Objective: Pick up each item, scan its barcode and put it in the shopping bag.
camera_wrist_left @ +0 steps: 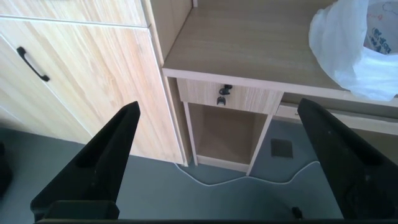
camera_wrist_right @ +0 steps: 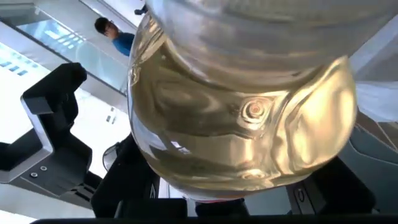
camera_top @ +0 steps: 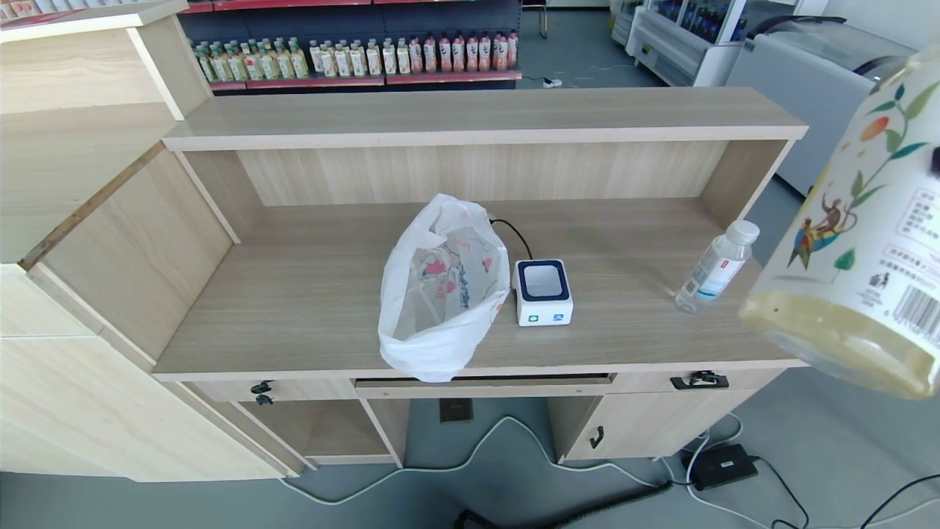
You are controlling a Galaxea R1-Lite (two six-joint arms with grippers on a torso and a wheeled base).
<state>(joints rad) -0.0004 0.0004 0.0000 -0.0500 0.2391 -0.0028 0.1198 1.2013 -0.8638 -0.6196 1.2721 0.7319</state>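
Now, left jaws apart, right jaws clamped on yellow-drink bottle (camera_top: 852,242), shopping bag (camera_top: 440,294) open beside scanner (camera_top: 543,292).

head: high over counter (camera_top: 624,242) | left: low, bag (camera_wrist_left: 354,62) shared | right: bottle (camera_wrist_right: 249,112) close

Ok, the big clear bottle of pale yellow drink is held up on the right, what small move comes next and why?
Probably lower the large clear bottle of pale yellow drink toward the white, dark-topped scanner box, barcode facing it: the bottle is held far to the scanner's right, and scanning precedes the white plastic shopping bag.
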